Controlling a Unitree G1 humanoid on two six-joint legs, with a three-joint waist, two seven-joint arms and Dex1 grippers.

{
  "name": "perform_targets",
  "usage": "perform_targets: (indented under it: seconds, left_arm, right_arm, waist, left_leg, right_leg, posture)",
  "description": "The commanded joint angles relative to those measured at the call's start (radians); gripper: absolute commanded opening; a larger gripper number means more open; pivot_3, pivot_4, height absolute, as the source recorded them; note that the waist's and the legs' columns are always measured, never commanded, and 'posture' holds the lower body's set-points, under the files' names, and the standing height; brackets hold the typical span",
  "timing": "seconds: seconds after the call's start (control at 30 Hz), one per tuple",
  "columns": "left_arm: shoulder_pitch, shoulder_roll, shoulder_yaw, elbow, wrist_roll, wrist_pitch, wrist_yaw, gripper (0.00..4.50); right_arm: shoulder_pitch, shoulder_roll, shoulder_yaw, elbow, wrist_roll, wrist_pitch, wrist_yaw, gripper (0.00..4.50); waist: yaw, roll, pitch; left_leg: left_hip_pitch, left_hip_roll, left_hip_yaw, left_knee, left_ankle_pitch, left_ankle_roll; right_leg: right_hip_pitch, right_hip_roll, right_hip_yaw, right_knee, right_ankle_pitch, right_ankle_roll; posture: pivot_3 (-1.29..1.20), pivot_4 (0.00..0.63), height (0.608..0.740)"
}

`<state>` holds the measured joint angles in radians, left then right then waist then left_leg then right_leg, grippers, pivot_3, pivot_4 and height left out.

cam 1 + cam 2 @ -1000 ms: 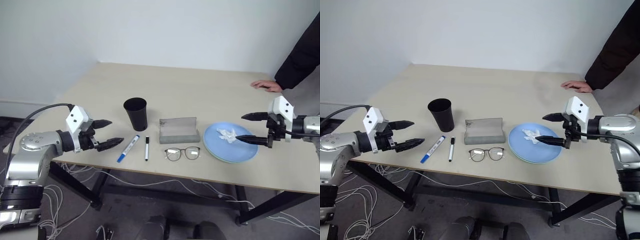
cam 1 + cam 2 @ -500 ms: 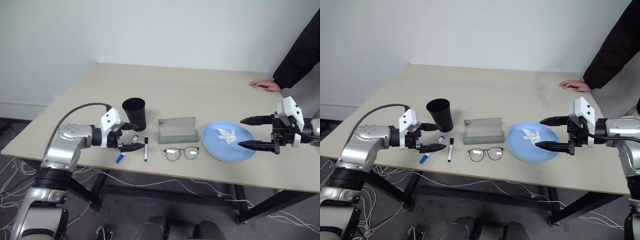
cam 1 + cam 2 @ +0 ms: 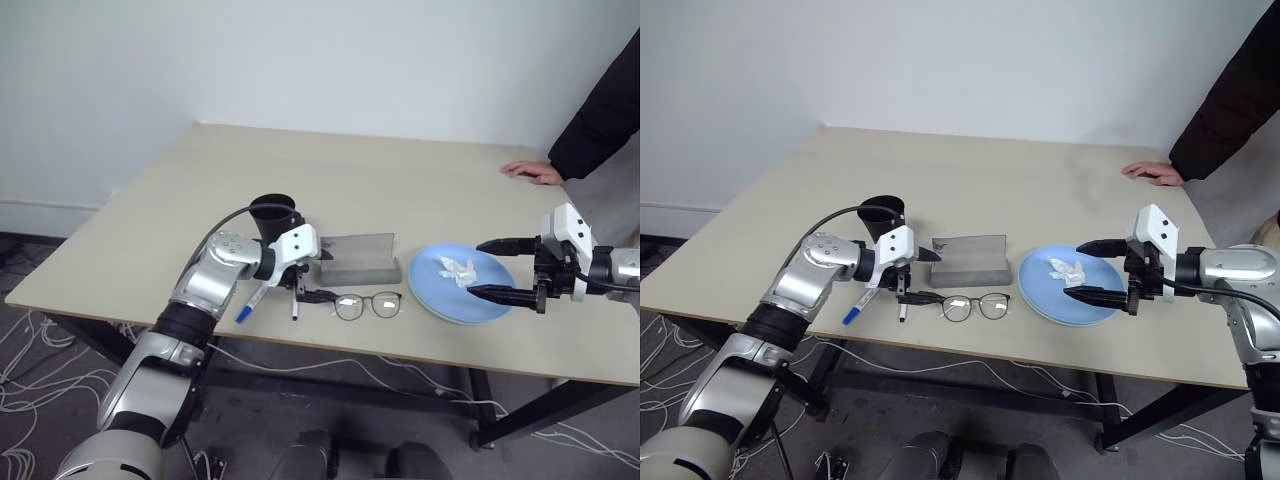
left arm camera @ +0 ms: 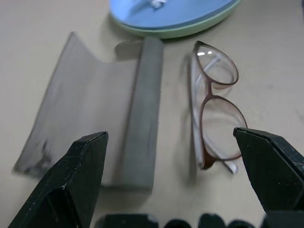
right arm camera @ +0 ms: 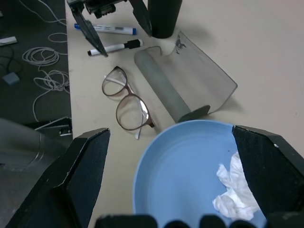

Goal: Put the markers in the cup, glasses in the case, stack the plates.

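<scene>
Nothing was finished except the plates: blue plate (image 3: 462, 285) sat on the green one at 3 o'clock, tissue (image 3: 457, 268) on top. Glasses (image 3: 367, 305) lay nearest at 6, outside the open case (image 3: 357, 262) behind them. Both markers (image 3: 262, 292) lay at 9, cup (image 3: 274, 222) beyond at 10. Left gripper (image 3: 312, 283) gaped wide, empty, near the glasses; right gripper (image 3: 497, 268) gaped empty over the plates.

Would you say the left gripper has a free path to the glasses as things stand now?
Probably yes. The left gripper is open, close to the glasses, which lie flat on the table in front of the open case. Nothing stands between them.
</scene>
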<state>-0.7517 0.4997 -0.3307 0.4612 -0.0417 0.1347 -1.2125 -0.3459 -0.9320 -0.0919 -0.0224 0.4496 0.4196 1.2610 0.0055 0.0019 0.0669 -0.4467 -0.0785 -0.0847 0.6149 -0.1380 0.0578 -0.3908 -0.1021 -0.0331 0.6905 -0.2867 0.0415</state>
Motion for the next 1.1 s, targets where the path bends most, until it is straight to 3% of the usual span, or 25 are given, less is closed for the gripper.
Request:
perform_targets:
  seconds: [0.03,0.33,1.1]
  left_arm:
    - [-0.042,-0.024,0.001,0.010,0.007,-0.013,-0.015,4.50]
    - [-0.065,-0.112,-0.020,0.054,0.032,0.016,-0.023,4.50]
    - [-0.103,-0.212,-0.054,0.198,0.121,-0.055,-0.001,4.50]
  right_arm:
    - [0.006,0.002,-0.019,-0.040,0.005,0.004,-0.022,4.45]
    - [0.017,0.008,-0.010,-0.042,-0.003,0.004,-0.051,4.45]
    - [0.026,0.027,0.005,-0.044,-0.017,-0.001,-0.089,4.45]
  waist:
    - [-0.001,0.000,0.000]
    - [-0.001,0.000,0.000]
    - [-0.001,0.000,0.000]
  left_leg:
    - [0.000,0.000,0.000,0.000,0.000,0.000]
    - [0.000,0.000,-0.001,0.001,0.000,0.000]
    - [-0.001,0.000,-0.002,0.004,0.000,0.001]
  right_leg:
    - [0.000,0.000,0.000,0.000,0.000,0.000]
    - [0.000,0.000,-0.003,0.000,0.000,0.000]
    - [0.002,0.000,-0.006,0.000,0.001,0.001]
  posture:
    - [0.00,0.000,0.701]
    - [0.00,0.000,0.701]
    - [0.00,0.000,0.701]
